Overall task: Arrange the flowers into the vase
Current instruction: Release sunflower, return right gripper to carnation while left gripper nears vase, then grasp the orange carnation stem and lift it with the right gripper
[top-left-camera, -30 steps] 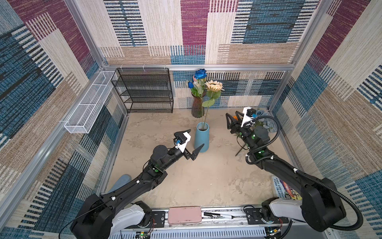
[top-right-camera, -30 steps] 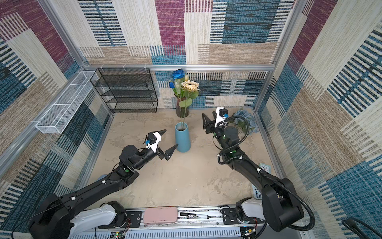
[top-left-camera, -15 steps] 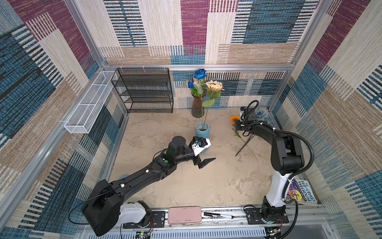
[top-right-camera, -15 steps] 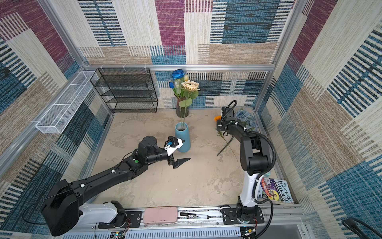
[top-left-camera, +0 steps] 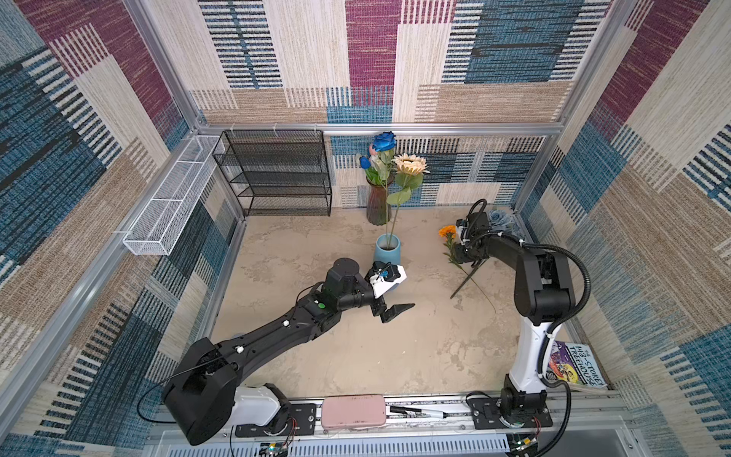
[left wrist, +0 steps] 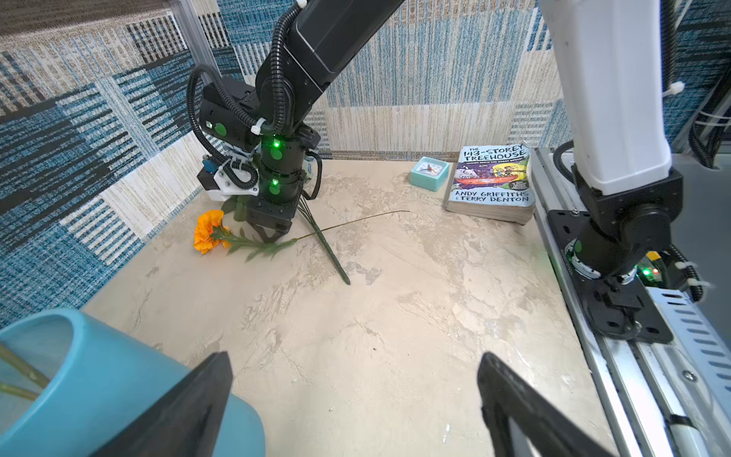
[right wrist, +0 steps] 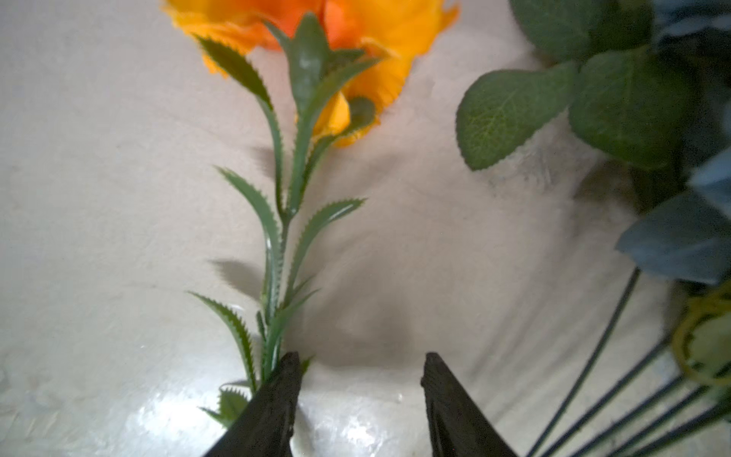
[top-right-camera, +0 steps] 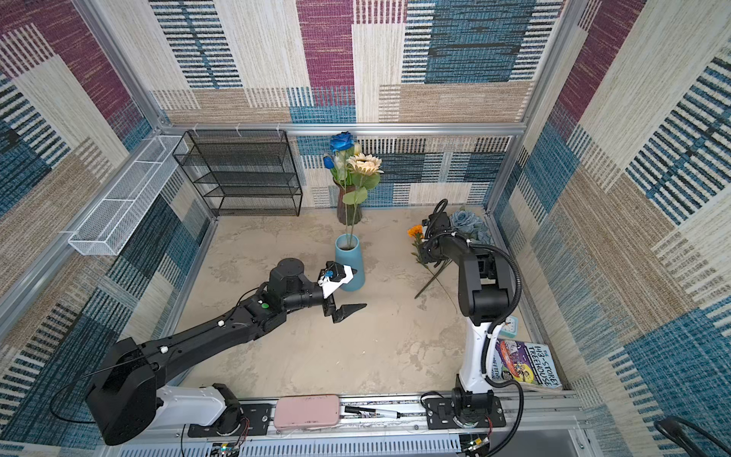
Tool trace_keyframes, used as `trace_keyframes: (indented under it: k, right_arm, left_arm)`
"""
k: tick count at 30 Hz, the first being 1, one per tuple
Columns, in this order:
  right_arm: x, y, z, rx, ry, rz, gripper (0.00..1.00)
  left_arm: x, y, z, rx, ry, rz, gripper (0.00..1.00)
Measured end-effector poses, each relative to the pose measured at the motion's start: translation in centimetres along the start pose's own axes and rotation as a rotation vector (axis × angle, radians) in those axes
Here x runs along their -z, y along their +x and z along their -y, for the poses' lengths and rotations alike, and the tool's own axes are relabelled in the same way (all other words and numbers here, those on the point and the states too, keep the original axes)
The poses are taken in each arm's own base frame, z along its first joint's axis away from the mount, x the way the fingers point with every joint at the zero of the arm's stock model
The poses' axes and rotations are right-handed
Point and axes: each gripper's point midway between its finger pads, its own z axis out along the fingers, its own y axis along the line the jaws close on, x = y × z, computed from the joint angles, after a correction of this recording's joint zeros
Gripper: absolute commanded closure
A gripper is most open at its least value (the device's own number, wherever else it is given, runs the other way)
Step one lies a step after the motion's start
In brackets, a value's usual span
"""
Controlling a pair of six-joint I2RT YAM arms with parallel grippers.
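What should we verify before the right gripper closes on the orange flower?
1. Right gripper open: ok, jaws stand apart.
2. Orange flower stem centred between the jaws: not ok. It sits at one fingertip, and the gap between the fingers is empty.
3. Stem free of the blue rose bunch: cannot tell. In the left wrist view its stem crosses the bunch's stems, and which lies on top is unclear.
4. Blue vase upright: ok. It holds the cream sunflower.
5. Left gripper open and empty: ok. It is beside the vase.
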Motion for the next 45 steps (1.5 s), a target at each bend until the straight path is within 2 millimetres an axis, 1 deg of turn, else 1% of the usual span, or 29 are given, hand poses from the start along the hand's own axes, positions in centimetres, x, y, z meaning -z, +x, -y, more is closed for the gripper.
trace_keyframes:
  k: [5,7,8,11,13,15,17,19,22,25,27,30,32,36,37,39,42,45]
  right_arm:
    - [0.2,0.2,-0.5,0.014,-0.029,-0.011,0.44]
    - [1.0,-0.2,-0.9,0.014,-0.051,0.006,0.43]
    - [1.7,-0.8,-1.1,0.014,-0.068,0.028,0.42]
    - [3.9,-2.3,-1.9,0.015,-0.121,0.09,0.33]
    - [4.9,-3.0,-2.3,0.02,-0.148,0.111,0.33]
    - [5.3,-3.1,-2.5,0.023,-0.163,0.105,0.33]
    - [5.2,-2.3,-2.6,0.029,-0.163,0.066,0.36]
    - [4.4,-1.2,-2.4,0.034,-0.149,0.014,0.39]
    - [3.4,1.0,-2.1,0.038,-0.125,-0.076,0.38]
    - [3.2,1.7,-2.2,0.05,-0.134,-0.104,0.38]
    - [2.7,2.1,-2.3,0.058,-0.139,-0.124,0.39]
    - [1.6,3.1,-2.6,0.067,-0.153,-0.164,0.42]
    - [1.0,3.7,-2.8,0.082,-0.166,-0.186,0.45]
    - [0.8,3.4,-3.2,0.092,-0.177,-0.182,0.55]
    - [0.7,3.4,-3.1,0.095,-0.175,-0.18,0.61]
    - [0.6,3.1,-3.2,0.099,-0.176,-0.172,0.68]
    - [0.6,2.9,-3.4,0.102,-0.181,-0.165,0.75]
    - [0.7,2.7,-3.6,0.103,-0.188,-0.16,0.8]
  left_arm:
    - [0.0,-0.2,-0.1,-0.001,0.0,0.002,0.01]
    - [0.0,-0.3,-0.1,-0.002,0.0,0.003,0.01]
    - [0.0,-0.3,-0.1,-0.002,0.0,0.003,0.01]
    - [-0.2,-0.2,-0.2,0.0,0.0,0.0,0.01]
    - [-0.3,-0.4,-0.3,-0.002,-0.001,0.003,0.01]
    - [-0.3,-0.7,-0.4,-0.004,-0.002,0.007,0.01]
    - [-0.4,-1.0,-0.6,-0.005,-0.002,0.009,0.01]
    - [-0.6,-1.3,-0.7,-0.009,-0.002,0.009,0.0]
    - [-0.7,-1.9,-1.0,-0.017,-0.001,0.015,0.01]
    - [-0.8,-1.8,-1.0,-0.016,-0.001,0.014,0.01]
    - [-0.9,-1.7,-1.0,-0.013,0.0,0.01,0.01]
    - [-0.9,-1.6,-1.0,-0.012,0.001,0.008,0.01]
    - [-0.9,-1.4,-0.9,-0.01,0.002,0.006,0.01]
    - [-0.9,-1.2,-0.9,-0.008,0.002,0.002,0.01]
    - [-0.8,-1.2,-0.8,-0.008,0.002,0.003,0.01]
    - [-0.8,-1.2,-0.8,-0.01,0.001,0.006,0.01]
    - [-0.8,-1.1,-0.8,-0.009,0.001,0.004,0.01]
    - [-0.7,-1.2,-0.8,-0.012,-0.003,0.009,0.01]
